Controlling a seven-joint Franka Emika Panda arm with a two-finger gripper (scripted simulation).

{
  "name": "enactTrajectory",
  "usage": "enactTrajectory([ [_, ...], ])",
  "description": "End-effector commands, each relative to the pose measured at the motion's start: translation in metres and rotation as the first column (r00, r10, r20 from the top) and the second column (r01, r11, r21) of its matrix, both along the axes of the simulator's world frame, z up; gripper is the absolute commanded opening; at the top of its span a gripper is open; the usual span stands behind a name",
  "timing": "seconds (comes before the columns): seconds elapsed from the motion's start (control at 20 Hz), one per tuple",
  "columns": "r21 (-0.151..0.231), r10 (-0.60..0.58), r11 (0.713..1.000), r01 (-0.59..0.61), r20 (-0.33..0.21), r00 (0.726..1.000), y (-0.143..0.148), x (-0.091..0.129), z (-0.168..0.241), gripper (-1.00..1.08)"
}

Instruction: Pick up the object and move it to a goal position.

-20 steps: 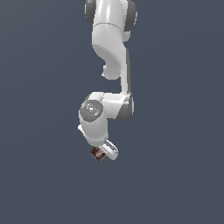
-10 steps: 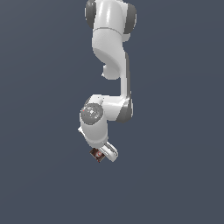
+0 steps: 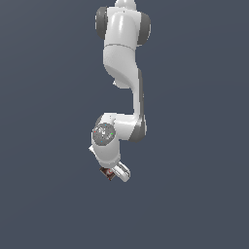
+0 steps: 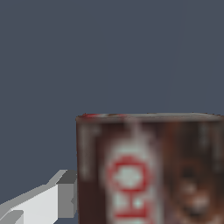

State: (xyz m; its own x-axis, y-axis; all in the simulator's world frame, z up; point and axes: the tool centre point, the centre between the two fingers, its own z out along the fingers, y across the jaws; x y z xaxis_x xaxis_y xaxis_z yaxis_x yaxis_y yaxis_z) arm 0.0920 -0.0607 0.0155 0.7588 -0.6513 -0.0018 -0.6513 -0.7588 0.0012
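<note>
The object is a small dark brown box (image 3: pixel 108 173) with a red-and-white label. It sits at the tip of my gripper (image 3: pixel 111 174), below the white arm, in the exterior view. In the wrist view the box (image 4: pixel 148 170) fills much of the picture, close to the camera, with its label facing it. One grey-white finger (image 4: pixel 52 199) presses against the box's side; the other finger is hidden behind the box. The gripper is shut on the box but the box still rests on the floor.
A plain dark grey-blue background (image 3: pixel 194 146) surrounds the arm in both views. No table edge, container or marker shows.
The arm has drifted slightly, with the wrist shifting a little down toward the box in the exterior view. The gripper has come down around the box.
</note>
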Motion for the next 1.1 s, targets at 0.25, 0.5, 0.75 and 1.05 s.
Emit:
enactTrajectory([
  [0.25,0.0,0.0,1.0,0.0,0.002,1.0,0.0,0.001,0.0,-1.0],
  [0.5,0.0,0.0,1.0,0.0,0.002,1.0,0.0,0.001,0.0,-1.0],
  [0.75,0.0,0.0,1.0,0.0,0.002,1.0,0.002,0.001,0.004,-1.0],
  [1.05,0.0,0.0,1.0,0.0,0.002,1.0,0.016,-0.003,0.024,-1.0],
])
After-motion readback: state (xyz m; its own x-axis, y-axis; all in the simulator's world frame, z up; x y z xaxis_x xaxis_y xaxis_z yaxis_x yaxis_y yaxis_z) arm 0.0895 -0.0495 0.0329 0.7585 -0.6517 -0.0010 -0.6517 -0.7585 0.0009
